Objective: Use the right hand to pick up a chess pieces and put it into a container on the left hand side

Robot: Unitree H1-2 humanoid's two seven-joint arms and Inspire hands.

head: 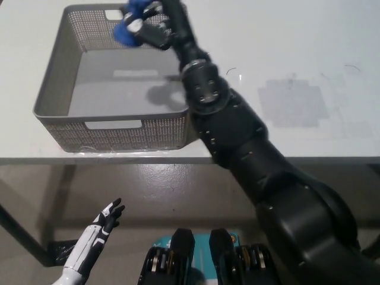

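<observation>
Right hand (155, 27): black, over the far right part of the basket, fingers clamped around a blue chess piece.
Chess piece (126, 28): blue, held in the air above the basket's inside, near its far wall.
Basket (52, 89): grey, perforated walls, handle slots at near and far sides, standing on the table; nothing seen lying in it.
Table (285, 71): white, stretching away right of the basket.
Left hand (105, 218): white, low below the basket and the table edge, fingers spread, holding nothing.
</observation>
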